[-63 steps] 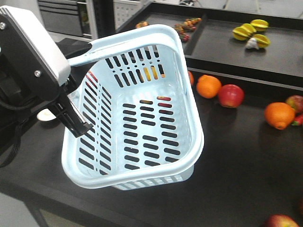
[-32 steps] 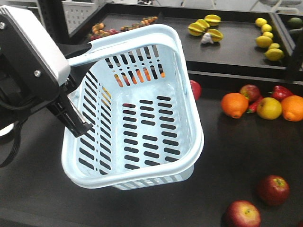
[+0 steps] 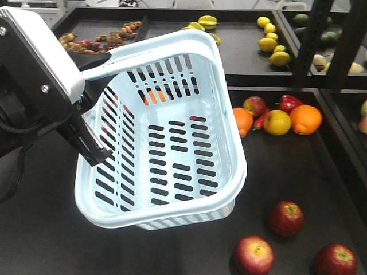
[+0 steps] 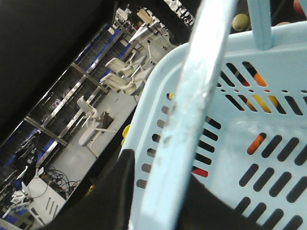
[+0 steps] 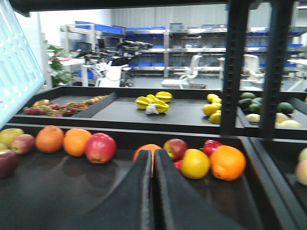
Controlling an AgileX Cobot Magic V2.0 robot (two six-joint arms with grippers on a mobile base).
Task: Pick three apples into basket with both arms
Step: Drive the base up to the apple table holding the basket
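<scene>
Over the dark table [image 3: 298, 172], left pincer [image 4: 163, 201] grips the basket [image 3: 230, 189]; right pincer [image 5: 153, 158] closed, empty.

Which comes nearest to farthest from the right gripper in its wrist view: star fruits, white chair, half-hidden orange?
1. The half-hidden orange, just behind the tips of the right gripper, centre.
2. The star fruits, farther back, centre.
3. The white chair, far background, right of centre.

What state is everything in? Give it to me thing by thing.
Basket: held up tilted, empty.
Left gripper: shut on the basket's handle.
Right gripper: shut, holding nothing.
Apples: all loose on the table, outside the basket.
</scene>
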